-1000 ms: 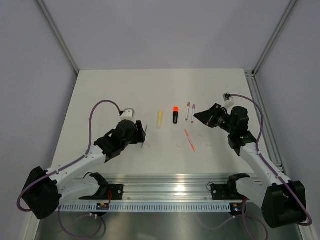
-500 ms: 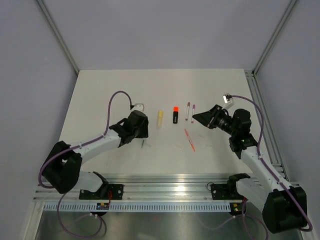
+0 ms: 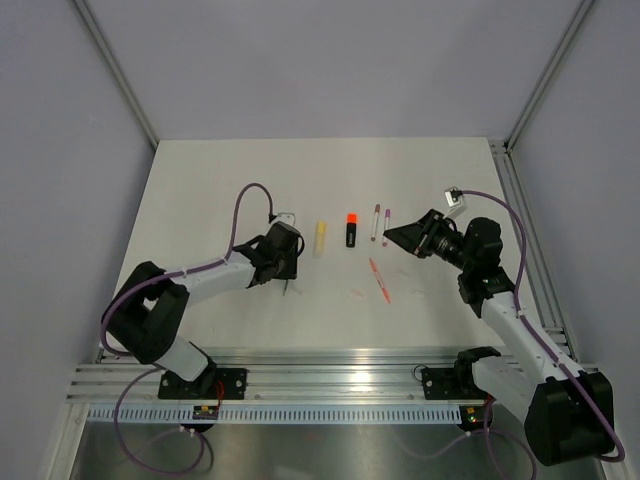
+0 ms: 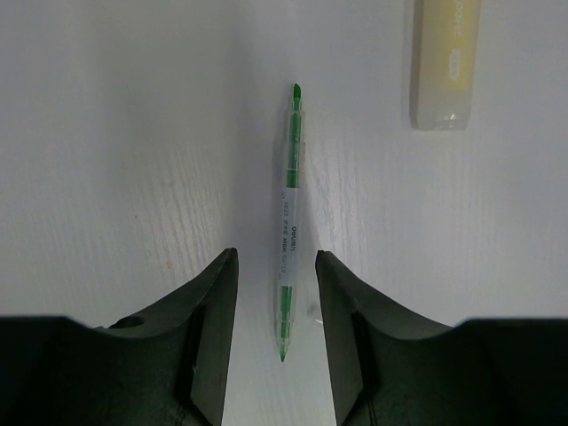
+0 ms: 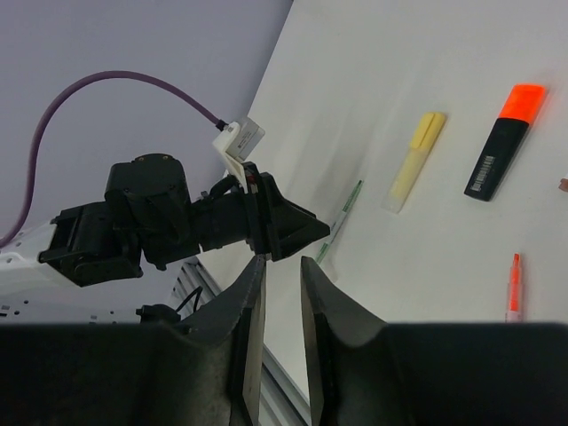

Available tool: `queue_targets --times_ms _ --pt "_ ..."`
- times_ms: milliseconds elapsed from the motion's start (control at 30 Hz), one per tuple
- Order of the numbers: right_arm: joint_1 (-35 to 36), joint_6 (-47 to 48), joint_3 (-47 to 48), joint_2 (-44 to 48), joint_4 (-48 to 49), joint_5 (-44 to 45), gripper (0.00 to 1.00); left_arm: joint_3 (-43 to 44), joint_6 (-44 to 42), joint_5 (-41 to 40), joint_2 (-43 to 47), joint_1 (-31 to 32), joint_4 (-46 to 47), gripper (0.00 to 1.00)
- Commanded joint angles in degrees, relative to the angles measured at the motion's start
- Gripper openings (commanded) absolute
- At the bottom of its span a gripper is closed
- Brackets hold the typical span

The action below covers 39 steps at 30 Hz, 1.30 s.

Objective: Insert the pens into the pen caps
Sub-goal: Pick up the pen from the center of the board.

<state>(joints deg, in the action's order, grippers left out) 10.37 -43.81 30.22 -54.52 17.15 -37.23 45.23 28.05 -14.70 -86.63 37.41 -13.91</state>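
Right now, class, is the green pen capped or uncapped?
Uncapped: the green pen shows bare tips at both ends, lying flat inside the left claw.

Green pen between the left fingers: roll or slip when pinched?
Likely rolls if nudged: the green pen is thin, round, lying flat on the table. Probably light and stiff, a straight plastic barrel. The left gripper straddles one end, so it may tilt when lifted.

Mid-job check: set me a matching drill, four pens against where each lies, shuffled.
1 green pen
2 yellow highlighter
3 black highlighter
4 orange-red pen

a orange tip at its far end
b lying slanted, right of the black highlighter
c between the fingers of the left hand
d between green pen and black highlighter

Pairs: 1-c, 2-d, 3-a, 4-b
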Motion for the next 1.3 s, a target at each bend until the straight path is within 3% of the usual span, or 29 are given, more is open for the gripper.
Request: queue_targets --times_ms 0,533,733,867,1000,1067,1267 --pt "0.09 -0.40 0.11 -0.41 3.07 -2.23 0.28 2.84 -1.51 -0.51 -2.57 -0.23 2.13 0.42" --pt "1.93 0.83 1.07 -2.60 2.45 -0.91 0.30 3.72 -2.56 -3.84 -7.06 -0.49 1.26 0.32" --pt "3.51 1.80 2.30 -3.75 1.40 0.32 0.29 1.18 -2.74 -4.99 -4.69 -0.67 1.34 0.25" --pt "6.50 4.87 4.41 -3.57 -1.23 1.11 0.30 -0.76 -2.74 -4.55 -2.41 -1.11 2.75 0.09" --pt "9.49 5.58 5.64 -3.66 -2.21 2.87 0.30 -1.46 -2.83 -4.64 -1.70 -1.29 2.49 0.08" --pt "10.54 5.58 5.99 -3.49 -2.38 3.39 0.30 -2.42 -2.65 -4.72 -1.44 -1.29 2.92 0.01" --pt "14.14 5.40 7.22 -4.71 -2.73 4.98 0.34 -5.24 -1.69 -7.71 5.23 -1.29 4.42 0.00"
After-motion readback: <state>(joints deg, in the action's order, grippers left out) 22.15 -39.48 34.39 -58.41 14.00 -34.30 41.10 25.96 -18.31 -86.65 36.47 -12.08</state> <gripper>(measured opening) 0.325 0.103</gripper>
